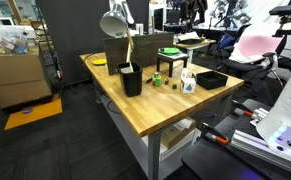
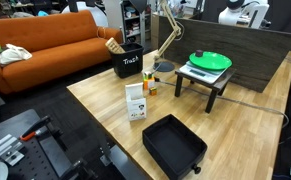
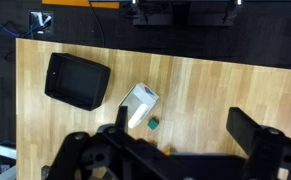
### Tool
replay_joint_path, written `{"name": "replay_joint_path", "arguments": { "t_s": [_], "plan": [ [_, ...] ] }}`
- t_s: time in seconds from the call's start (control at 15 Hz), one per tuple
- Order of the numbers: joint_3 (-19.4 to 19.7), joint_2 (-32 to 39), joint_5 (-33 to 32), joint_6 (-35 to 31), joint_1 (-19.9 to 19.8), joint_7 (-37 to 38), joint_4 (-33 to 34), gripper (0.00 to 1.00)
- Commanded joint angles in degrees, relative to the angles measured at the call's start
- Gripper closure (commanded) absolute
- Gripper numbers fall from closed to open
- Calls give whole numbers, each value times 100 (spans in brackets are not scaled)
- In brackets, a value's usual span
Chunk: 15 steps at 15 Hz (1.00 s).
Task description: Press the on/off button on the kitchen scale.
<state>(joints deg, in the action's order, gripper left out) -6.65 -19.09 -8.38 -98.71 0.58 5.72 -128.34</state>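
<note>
The kitchen scale (image 2: pixel 199 72) is a flat pale unit on a small black stand (image 2: pixel 213 88) and carries a green plate (image 2: pixel 210 61). It also shows in an exterior view (image 1: pixel 170 54) near the table's middle. The scale is out of the wrist view, and I cannot make out its button. My gripper (image 3: pixel 185 132) is open and empty, high above the wooden table (image 3: pixel 215 85), with its two dark fingers spread wide. It is over bare wood to the right of a white carton (image 3: pixel 138 105). The gripper shows at the top of both exterior views.
A black tray (image 3: pixel 77 80) (image 2: pixel 175 145) lies near the table edge. The white carton (image 2: pixel 136 102) stands beside it, with a small green cube (image 3: pixel 153 123) next to it. A black trash bin (image 2: pixel 128 62) and a desk lamp (image 2: pixel 166 30) stand at the far side.
</note>
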Motion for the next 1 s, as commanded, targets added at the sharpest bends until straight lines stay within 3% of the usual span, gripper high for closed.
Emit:
{"name": "replay_joint_path", "arguments": {
  "t_s": [0.0, 0.2, 0.27, 0.93],
  "plan": [
    [246, 571, 387, 219, 4, 69, 519, 0],
    [376, 876, 438, 60, -45, 259, 788, 0],
    [370, 689, 337, -4, 10, 105, 545, 0],
    [429, 953, 359, -43, -43, 411, 815, 0]
  ]
}}
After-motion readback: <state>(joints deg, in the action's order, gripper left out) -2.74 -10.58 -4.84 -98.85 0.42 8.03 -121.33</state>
